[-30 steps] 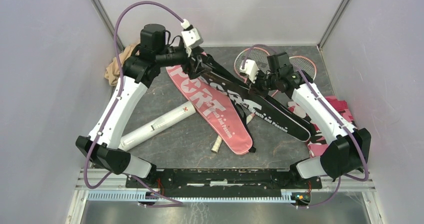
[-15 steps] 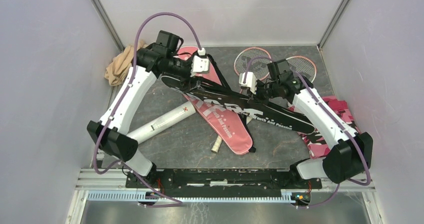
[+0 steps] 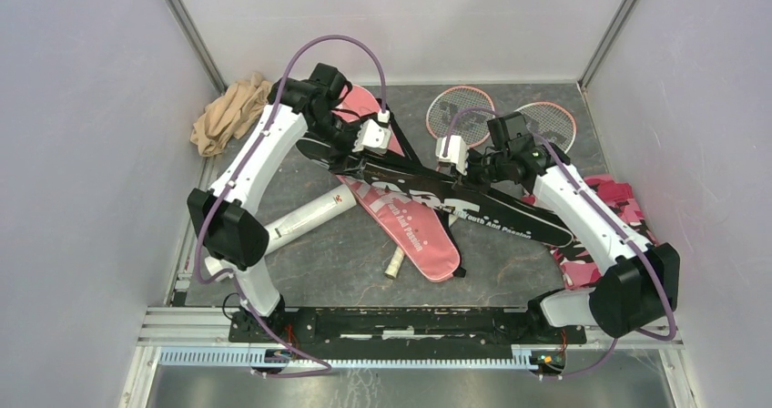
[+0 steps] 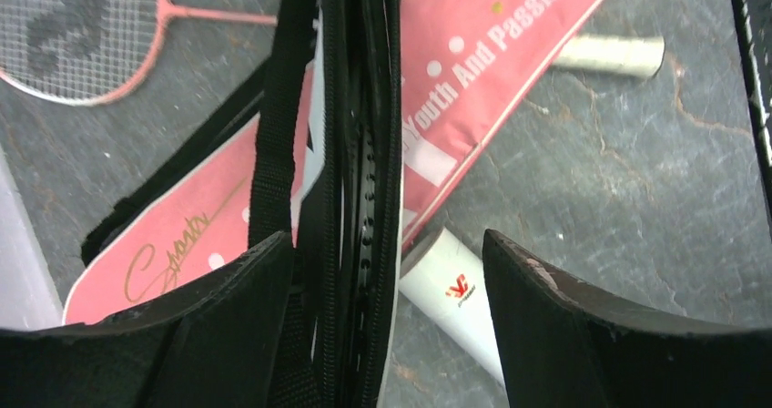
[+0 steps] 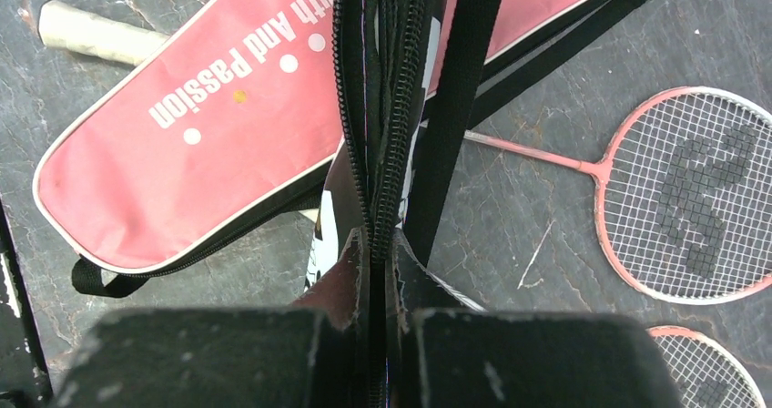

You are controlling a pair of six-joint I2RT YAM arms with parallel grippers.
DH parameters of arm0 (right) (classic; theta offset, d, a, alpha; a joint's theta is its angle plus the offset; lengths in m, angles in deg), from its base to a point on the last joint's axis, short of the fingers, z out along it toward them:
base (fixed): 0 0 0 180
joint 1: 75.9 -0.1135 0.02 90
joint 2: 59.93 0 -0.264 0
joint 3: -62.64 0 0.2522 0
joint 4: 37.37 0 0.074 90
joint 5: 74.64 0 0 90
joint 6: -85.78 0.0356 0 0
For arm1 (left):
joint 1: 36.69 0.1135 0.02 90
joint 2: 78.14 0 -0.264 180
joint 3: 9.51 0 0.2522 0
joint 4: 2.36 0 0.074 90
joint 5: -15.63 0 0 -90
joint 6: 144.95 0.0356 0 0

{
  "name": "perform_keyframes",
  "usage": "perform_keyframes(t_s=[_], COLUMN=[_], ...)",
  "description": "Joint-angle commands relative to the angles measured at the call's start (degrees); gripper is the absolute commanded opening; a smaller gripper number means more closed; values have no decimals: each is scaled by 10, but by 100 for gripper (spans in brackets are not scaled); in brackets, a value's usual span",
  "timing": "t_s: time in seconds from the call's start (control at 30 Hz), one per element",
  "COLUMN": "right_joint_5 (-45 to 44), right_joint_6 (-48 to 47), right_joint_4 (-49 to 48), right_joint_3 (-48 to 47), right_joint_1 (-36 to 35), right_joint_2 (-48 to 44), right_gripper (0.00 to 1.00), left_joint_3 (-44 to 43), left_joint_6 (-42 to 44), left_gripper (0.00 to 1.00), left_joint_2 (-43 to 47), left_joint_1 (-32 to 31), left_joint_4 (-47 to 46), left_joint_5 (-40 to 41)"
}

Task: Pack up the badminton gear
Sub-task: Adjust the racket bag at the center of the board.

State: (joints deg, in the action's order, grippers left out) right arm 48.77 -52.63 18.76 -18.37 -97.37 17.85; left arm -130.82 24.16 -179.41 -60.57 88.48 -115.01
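Black racket bag (image 3: 496, 215) on edge across mid-table over the pink racket bag (image 3: 411, 233), right gripper (image 5: 375, 271) clamped on its zipper edge, left gripper (image 4: 384, 244) with jaws apart astride its left end, white tube (image 3: 305, 219) left, two rackets (image 3: 466, 107) far right

Soft even overhead light, faint shadows, top view sharp, right pincer (image 5: 375, 267) blurred up close
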Motion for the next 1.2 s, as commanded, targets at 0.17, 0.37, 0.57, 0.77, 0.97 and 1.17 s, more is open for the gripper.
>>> perform_keyframes(t_s=[0.17, 0.37, 0.57, 0.77, 0.97, 1.17], right_joint_5=[-29, -43, -44, -47, -49, -56], right_joint_6=[-29, -41, -47, -57, -71, -77], right_joint_4=[-45, -44, -41, -36, -24, -20], right_joint_3=[17, 22, 23, 26, 27, 29], right_joint_1=[2, 6, 10, 15, 17, 19], right_joint_2=[-31, -28, -22, -20, -21, -24], right_gripper=[0, 0, 0, 0, 0, 0], left_joint_3=[-20, -22, -22, -23, -31, -36], left_joint_6=[56, 69, 83, 91, 94, 110], left_gripper=[80, 80, 80, 79, 79, 72], left_joint_2=[-9, -8, -13, -19, -29, -37], left_joint_1=[20, 53, 79, 94, 110, 125], left_joint_4=[42, 42, 44, 41, 33, 45], left_joint_5=[96, 104, 104, 95, 80, 72])
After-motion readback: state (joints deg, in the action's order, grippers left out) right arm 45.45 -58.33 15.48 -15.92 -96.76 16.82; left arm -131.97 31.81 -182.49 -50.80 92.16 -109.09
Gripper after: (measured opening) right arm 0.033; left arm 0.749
